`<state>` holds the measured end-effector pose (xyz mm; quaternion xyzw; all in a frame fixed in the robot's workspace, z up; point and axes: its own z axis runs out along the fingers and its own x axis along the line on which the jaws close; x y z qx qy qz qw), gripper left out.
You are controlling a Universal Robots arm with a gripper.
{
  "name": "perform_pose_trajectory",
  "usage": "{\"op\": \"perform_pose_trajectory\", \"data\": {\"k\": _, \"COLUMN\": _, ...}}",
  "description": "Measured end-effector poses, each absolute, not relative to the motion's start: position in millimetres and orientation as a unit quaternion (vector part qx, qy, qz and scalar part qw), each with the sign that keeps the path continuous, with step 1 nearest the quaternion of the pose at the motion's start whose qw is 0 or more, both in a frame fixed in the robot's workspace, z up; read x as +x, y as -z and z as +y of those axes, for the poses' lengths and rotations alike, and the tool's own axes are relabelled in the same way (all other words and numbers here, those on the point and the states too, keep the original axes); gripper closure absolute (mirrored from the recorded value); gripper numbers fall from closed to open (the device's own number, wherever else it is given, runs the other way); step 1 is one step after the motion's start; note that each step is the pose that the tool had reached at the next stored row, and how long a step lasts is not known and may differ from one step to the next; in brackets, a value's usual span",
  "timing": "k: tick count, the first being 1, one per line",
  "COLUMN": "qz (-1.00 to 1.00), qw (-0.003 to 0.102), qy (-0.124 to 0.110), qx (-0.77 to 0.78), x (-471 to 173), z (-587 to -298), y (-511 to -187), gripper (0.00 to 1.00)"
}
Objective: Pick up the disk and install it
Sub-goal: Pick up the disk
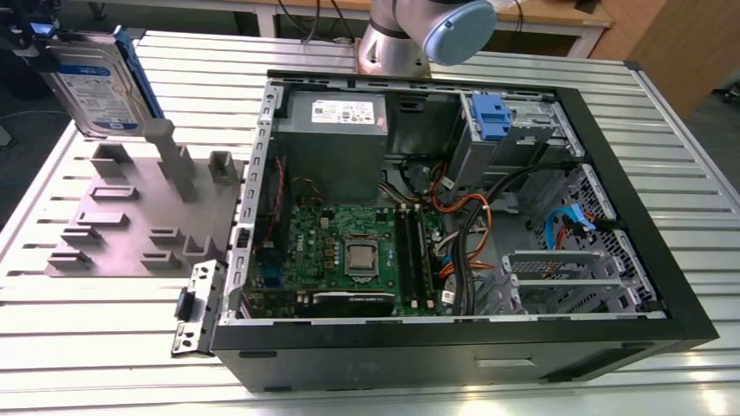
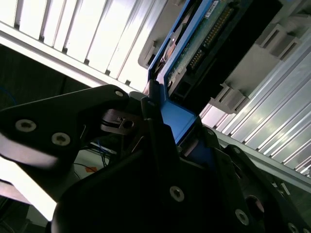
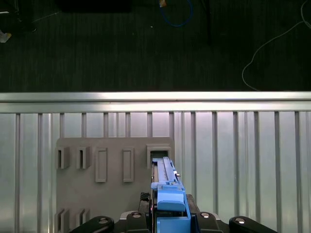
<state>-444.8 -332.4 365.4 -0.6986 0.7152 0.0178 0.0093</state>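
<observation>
Fingers (image 2: 158, 128) of the gripper (image 2: 177, 116) clamped narrow on the blue frame of the disk (image 1: 99, 82), holding it upright on edge. One disk, label side facing the exterior view.

Room: dark floor (image 3: 97, 48) past the table edge beyond the fingers, with one blue cable (image 3: 177, 17) and one white cable (image 3: 272, 46) lying on it.

One ribbed metal table (image 1: 104, 347) below the fingers.

One open computer case (image 1: 463, 217) on the table, well apart from the fingers toward the exterior view's right. One arm (image 1: 405, 39) base behind it.

One grey slotted plate (image 1: 133, 217) directly under the fingers. The disk's lower end is above the plate's corner slot (image 3: 158, 154), clear of it.
</observation>
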Motion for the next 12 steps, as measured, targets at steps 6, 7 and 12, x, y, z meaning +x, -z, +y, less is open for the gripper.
{"op": "perform_pose_trajectory", "data": {"k": 6, "qz": 0.715, "qw": 0.009, "qy": -0.018, "qx": -0.699, "x": -444.8, "z": -332.4, "y": -367.5, "gripper": 0.63}}
{"op": "perform_pose_trajectory", "data": {"k": 7, "qz": 0.715, "qw": 0.009, "qy": -0.018, "qx": -0.699, "x": -444.8, "z": -332.4, "y": -367.9, "gripper": 0.63}}
{"op": "perform_pose_trajectory", "data": {"k": 12, "qz": 0.715, "qw": 0.009, "qy": -0.018, "qx": -0.699, "x": -444.8, "z": -332.4, "y": -370.3, "gripper": 0.63}}
